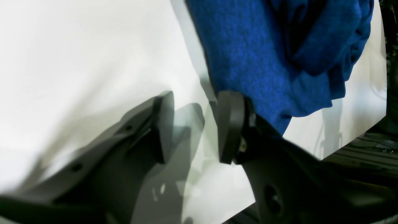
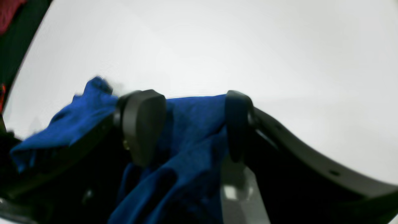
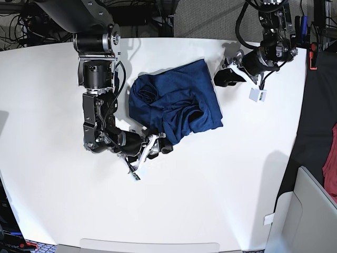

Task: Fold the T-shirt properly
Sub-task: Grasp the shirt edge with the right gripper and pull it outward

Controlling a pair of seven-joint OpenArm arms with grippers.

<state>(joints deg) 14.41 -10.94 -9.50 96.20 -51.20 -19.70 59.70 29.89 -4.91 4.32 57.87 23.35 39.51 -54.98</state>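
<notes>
On the left of the base view the right claw [image 3: 154, 147] sits low at the near edge of the large dark blue, faintly heathered knit T-shirt [image 3: 176, 103], which lies bunched in a rumpled heap on the white table [image 3: 221, 179]. In the right wrist view this claw's jaws stand wide apart with blue cloth lying loose between them, pinched by neither pad, so it holds nothing. Across the heap, at its far right corner, the left claw [image 3: 225, 75] hovers just beside the fabric edge; its wrist view shows the jaws parted over bare table, the shirt just beyond one finger, nothing gripped. I judge the folding barely begun: the garment needs spreading flat first. The next move likely calls for each claw to close on an edge or corner and pull outward. No brand, label or writing is readable anywhere.
</notes>
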